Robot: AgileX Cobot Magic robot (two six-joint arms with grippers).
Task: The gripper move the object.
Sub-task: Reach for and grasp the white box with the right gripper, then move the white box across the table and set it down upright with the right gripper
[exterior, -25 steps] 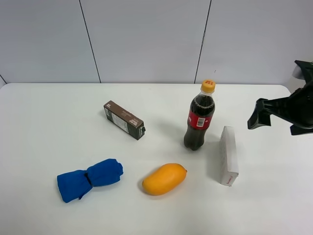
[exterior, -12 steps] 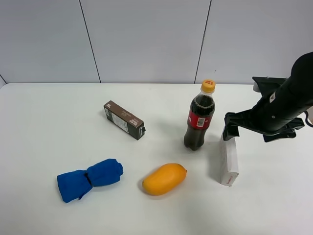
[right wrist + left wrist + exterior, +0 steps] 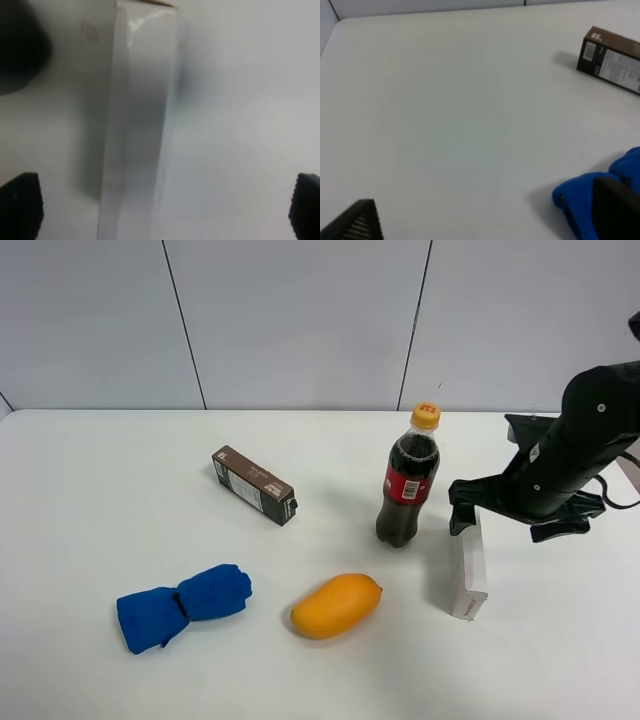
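The carton [image 3: 468,570] lies flat on the bench [image 3: 100,470], right of centre in the high view, just right of the bottle [image 3: 408,490]. The right gripper [image 3: 507,525] sits over its far end, fingers [image 3: 20,207] released and spread wide, the carton between them and clear of both. The left gripper [image 3: 487,220] is likewise released, beside a blue cloth [image 3: 580,197].

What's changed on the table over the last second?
The right pincer swung in from the right edge, leftward and down, and now sits open over the far end of the white carton, not yet closed on it. The carton has not visibly moved. The cola bottle, mango, brown carton and blue cloth stayed put.
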